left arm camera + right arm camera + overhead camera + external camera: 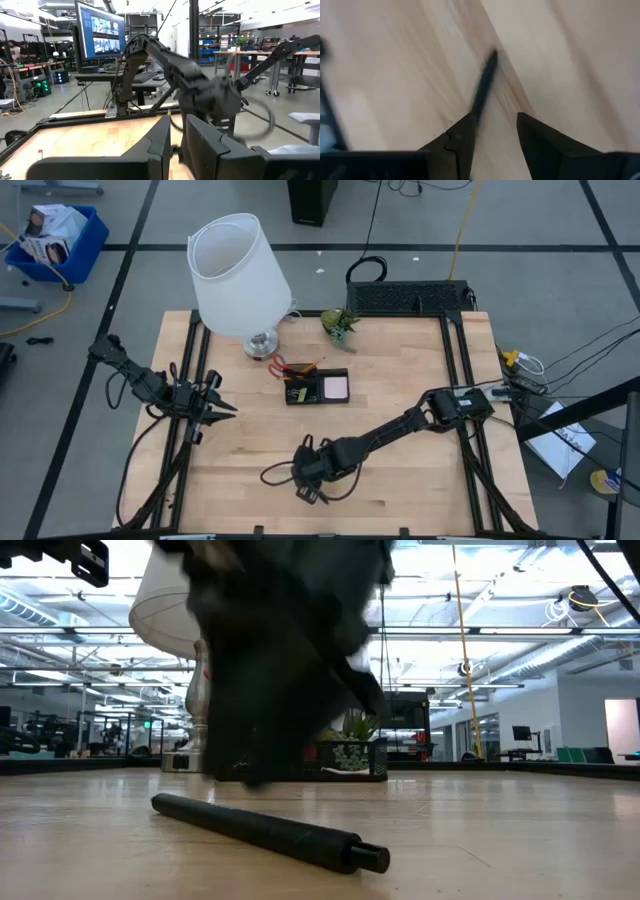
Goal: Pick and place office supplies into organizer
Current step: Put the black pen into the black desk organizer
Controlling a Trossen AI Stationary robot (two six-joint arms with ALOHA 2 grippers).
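Pale wood-grain desk (400, 470); slim black cylindrical pen (268, 830) lies flat near its front edge. Right tool (495, 132) hovers over the pen, jaws apart, nothing held. Left tool (222, 412) idles at left, jaws narrow, empty.

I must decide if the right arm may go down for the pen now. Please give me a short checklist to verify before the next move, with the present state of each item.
1. Black cylindrical pen lies flat on the light wooden table: ok.
2. Right gripper is open, fingers apart: ok.
3. Pen centred between the right fingers: not ok; in the right wrist view it runs beside one finger.
4. Fingers low enough to close on the pen: cannot tell.
5. Small black compartment organizer is unobstructed from above: ok.
6. Left gripper waits at the table's left side, away from the pen: ok.
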